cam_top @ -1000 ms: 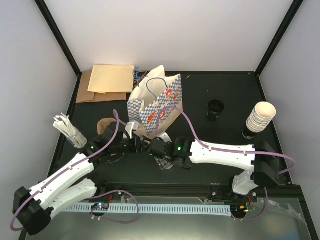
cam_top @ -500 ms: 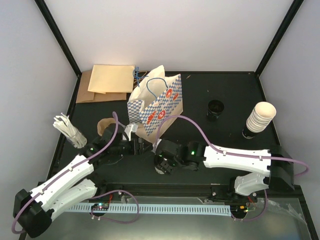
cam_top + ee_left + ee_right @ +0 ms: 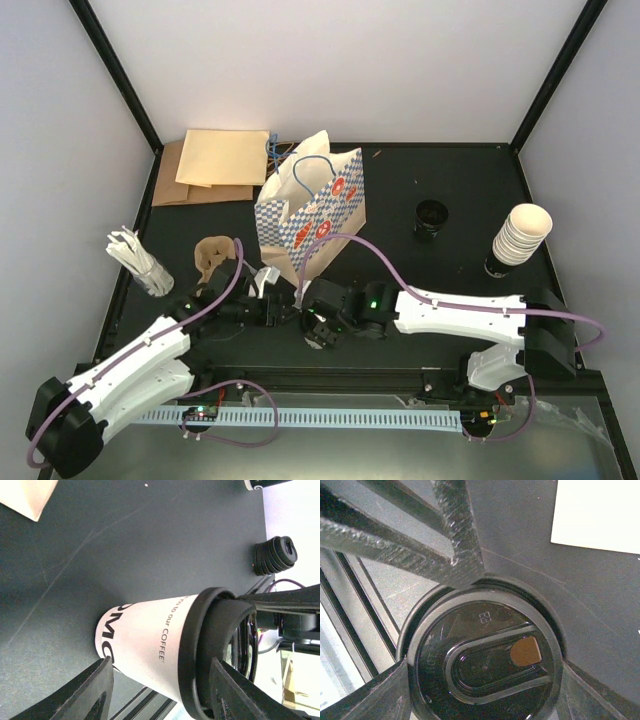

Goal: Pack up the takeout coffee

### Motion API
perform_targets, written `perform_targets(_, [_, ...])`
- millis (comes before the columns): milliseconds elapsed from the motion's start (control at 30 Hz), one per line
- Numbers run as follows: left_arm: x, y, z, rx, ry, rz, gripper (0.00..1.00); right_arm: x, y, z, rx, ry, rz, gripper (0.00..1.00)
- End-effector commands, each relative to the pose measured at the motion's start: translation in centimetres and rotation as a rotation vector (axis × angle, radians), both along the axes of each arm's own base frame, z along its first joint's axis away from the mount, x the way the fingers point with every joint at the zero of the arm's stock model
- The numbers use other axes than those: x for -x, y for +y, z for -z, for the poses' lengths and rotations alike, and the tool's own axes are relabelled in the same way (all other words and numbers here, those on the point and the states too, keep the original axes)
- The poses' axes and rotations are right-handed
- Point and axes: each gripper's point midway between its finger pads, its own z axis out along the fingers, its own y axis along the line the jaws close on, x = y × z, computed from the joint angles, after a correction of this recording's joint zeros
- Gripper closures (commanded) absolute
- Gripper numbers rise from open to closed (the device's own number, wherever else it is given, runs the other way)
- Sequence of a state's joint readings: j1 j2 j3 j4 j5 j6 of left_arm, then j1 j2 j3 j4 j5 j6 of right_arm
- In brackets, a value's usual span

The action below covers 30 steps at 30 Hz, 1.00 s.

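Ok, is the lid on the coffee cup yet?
On. The black lid sits over the rim of the cup in the left wrist view; whether it's snapped tight, cannot tell.

Cream paper cup (image 3: 145, 645), black print, upright; round black lid (image 3: 485, 665) on its rim

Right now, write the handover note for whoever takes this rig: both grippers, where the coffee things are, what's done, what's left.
Left gripper: jaws part open at the lid's edge; a firm grip cannot be confirmed.
Right gripper: closed on the black lid from above.
Cup: upright on the table, near the front edge, in front of the checked bag.
Done: the lid sits on the cup's rim; whether it is fully pressed down cannot be told.
Left: release the lid, then carry the capped cup into the open bag.
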State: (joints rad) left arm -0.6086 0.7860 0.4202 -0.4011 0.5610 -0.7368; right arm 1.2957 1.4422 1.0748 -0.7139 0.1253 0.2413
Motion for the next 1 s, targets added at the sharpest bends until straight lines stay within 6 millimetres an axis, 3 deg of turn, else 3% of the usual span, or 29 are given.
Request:
perform_targets(0, [0.5,-0.7,-1.3,0.073,-0.007,0.038,0.47,-0.3,-0.9,0.8,0.075,-0.013,0.01,0.3])
perform_targets(300, [1.1,-0.4,0.4,0.044,0.039,0.04,0.53,-0.1,-0.5,1.1,0.085,0.003,0.001,0.31])
perform_targets(467, [0.5,-0.5,0.4,0.05,0.019,0.029,0.56,0.2,-0.4,1.3,0.093,0.015,-0.013,0.31])
perform_targets(767, [0.0,-0.5,1.5,0.024,0.025,0.014,0.54,0.8,-0.3,1.8,0.114,0.052,-0.04,0.31])
perform_targets(967, [0.3,1.2,4.8,-0.086,0.107,-0.06,0.59,1.2,-0.6,2.8,0.15,0.078,-0.047,0.31])
